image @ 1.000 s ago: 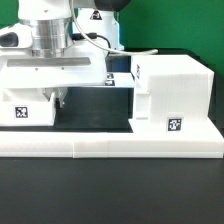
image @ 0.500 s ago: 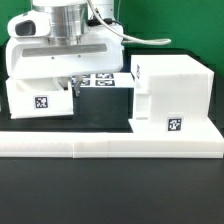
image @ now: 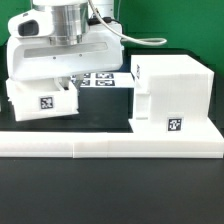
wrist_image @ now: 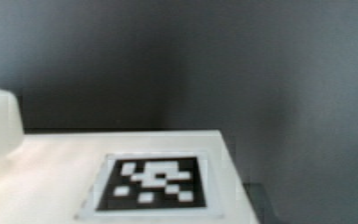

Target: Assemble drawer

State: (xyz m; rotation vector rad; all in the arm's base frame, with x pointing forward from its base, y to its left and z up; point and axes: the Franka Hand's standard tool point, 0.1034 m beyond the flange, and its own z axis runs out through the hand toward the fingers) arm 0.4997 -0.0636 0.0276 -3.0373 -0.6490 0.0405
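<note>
A white box tray [image: 42, 102] with a black-and-white tag hangs tilted at the exterior view's left, its bottom edge just above the black table. My gripper [image: 67, 86] sits right over it, fingertips at its top right wall, and seems shut on that wall. The wide white hand hides most of the fingers. The tall boxy shell [image: 172, 98] stands at the exterior view's right with a tag low on its front. The wrist view shows a white tagged face [wrist_image: 155, 183] very close; a white fingertip shows at its left edge. I cannot make out a second tray.
The long low white rail [image: 110, 146] lies across the front, touching the shell's base. The marker board [image: 102, 78] lies behind, between tray and shell. A dark gap of table [image: 105, 108] separates tray and shell. A green backdrop stands behind.
The gripper and the tray have moved toward the exterior view's right, closer to the shell. The tray has lifted and is now tilted. The shell and rail have not moved.
</note>
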